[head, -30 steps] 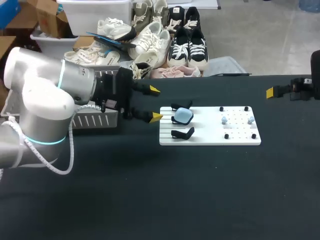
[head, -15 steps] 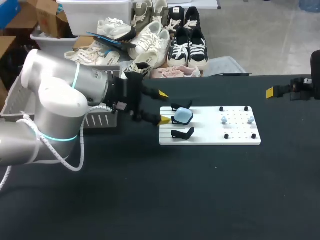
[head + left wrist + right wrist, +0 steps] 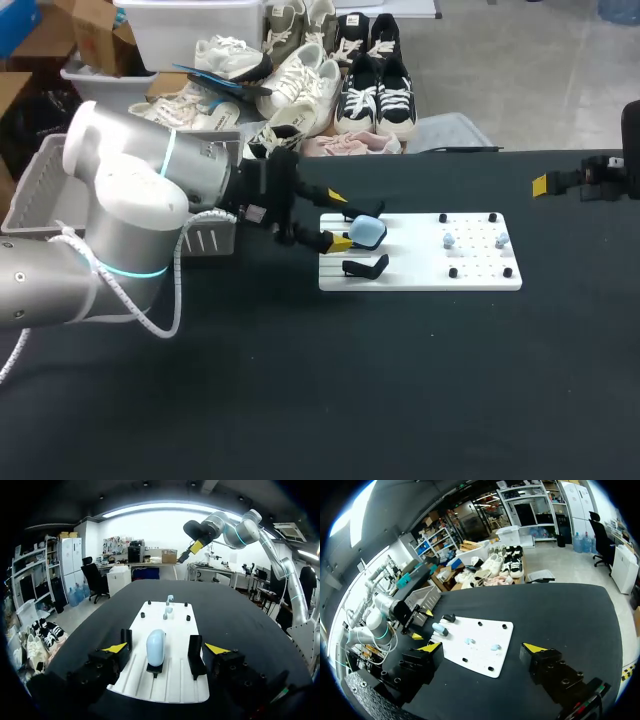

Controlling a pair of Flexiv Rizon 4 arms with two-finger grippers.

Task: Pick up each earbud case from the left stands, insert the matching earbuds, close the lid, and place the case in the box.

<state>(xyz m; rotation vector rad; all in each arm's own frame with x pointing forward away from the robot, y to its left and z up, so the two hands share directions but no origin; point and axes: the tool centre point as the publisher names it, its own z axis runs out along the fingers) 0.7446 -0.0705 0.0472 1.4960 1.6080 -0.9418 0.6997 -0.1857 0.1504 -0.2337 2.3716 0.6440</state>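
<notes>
A light-blue earbud case (image 3: pixel 367 232) rests closed on the middle black stand at the left end of the white board (image 3: pixel 420 268). Two pale earbuds (image 3: pixel 449 240) sit among black pegs on the board's right half. My left gripper (image 3: pixel 340 220) is open at the board's left edge, its yellow tips either side of the case's line, not touching it. In the left wrist view the case (image 3: pixel 155 647) stands just ahead of the left gripper (image 3: pixel 166 648), between the spread fingers. My right gripper (image 3: pixel 483 647) hangs open high over the table's far right, far from the board (image 3: pixel 485 657).
An empty black stand (image 3: pixel 365 267) sits nearer me than the case, and another (image 3: pixel 358 212) sits behind it. A grey slatted basket (image 3: pixel 205 238) stands left of the board, partly behind my left arm. Black tabletop lies in front of the board.
My left arm has moved right, bringing its open fingers from just short of the board up to the board's left edge beside the case. The right arm has not moved.
</notes>
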